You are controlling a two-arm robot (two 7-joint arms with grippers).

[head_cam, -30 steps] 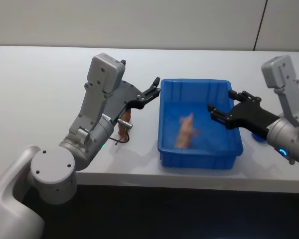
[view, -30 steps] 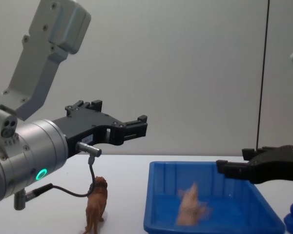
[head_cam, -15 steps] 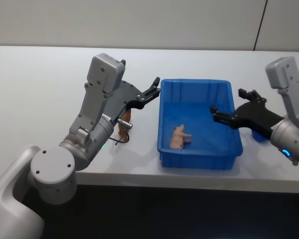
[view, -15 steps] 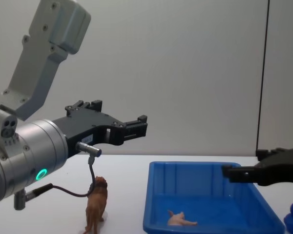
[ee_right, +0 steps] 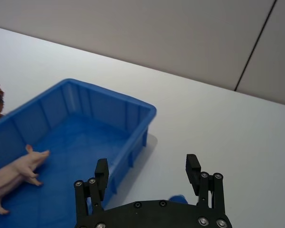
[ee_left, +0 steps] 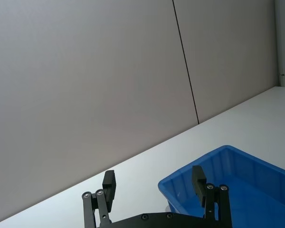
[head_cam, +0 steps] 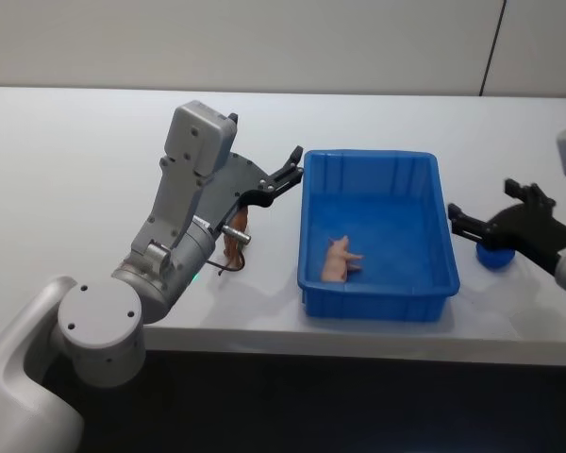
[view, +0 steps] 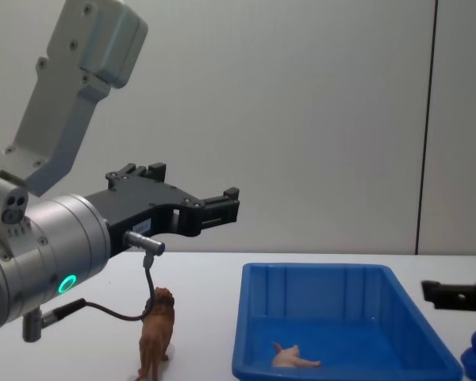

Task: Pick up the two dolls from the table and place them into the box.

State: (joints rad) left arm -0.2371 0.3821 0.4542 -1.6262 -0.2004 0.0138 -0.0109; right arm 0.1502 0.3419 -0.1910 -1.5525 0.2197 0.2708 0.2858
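Observation:
A pale pink doll (head_cam: 338, 260) lies on its side on the floor of the blue box (head_cam: 377, 300), also visible in the chest view (view: 293, 357). A brown lion doll (view: 155, 333) stands on the white table (head_cam: 66, 160) left of the box, partly hidden behind my left arm in the head view (head_cam: 231, 241). My left gripper (head_cam: 288, 175) hangs open above the box's left rim, holding nothing. My right gripper (head_cam: 481, 200) is open and empty, just right of the box. A rounded blue doll (head_cam: 495, 257) sits on the table beneath it.
The box (view: 317, 270) stands near the table's front edge. Bare tabletop stretches behind and to the far left. A plain wall (view: 317, 103) rises behind the table.
The pink doll dropped into the box and came to rest there. My open right gripper drew back to the right, from over the box to beyond its right rim. The left arm stayed still.

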